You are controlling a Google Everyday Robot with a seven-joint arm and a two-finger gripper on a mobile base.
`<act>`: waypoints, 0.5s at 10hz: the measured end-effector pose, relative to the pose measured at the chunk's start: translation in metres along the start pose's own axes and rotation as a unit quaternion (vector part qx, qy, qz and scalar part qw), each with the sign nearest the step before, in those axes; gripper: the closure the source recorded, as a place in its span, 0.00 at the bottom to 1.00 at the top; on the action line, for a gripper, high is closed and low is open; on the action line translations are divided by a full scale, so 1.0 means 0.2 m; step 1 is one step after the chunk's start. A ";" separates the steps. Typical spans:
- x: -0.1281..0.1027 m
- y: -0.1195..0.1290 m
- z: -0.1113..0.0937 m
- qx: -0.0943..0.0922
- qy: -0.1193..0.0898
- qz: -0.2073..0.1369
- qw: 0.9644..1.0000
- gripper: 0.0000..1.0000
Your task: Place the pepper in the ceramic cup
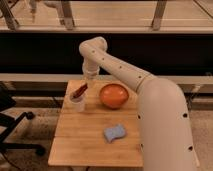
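leaning up and to the right out of the white cup (77, 104), the pepper (80, 91) points its upper end at the gripper (88, 81) just above; whether it grips, i cannot tell.

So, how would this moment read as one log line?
slim dark red pepper: leaning in small white ceramic cup | gripper: just above pepper

The gripper (85, 83) hangs just above the ceramic cup (77, 105), whose mouth the pepper (80, 91) occupies. The orange bowl (113, 95) obstructs the cup's right side. Its left and front stand open.
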 end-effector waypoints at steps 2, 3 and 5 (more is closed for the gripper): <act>0.00 0.00 0.01 0.001 0.003 0.000 1.000 0.95; 0.00 0.00 0.01 0.001 0.003 -0.001 1.000 0.95; 0.00 -0.01 0.01 0.001 0.006 -0.002 1.000 0.95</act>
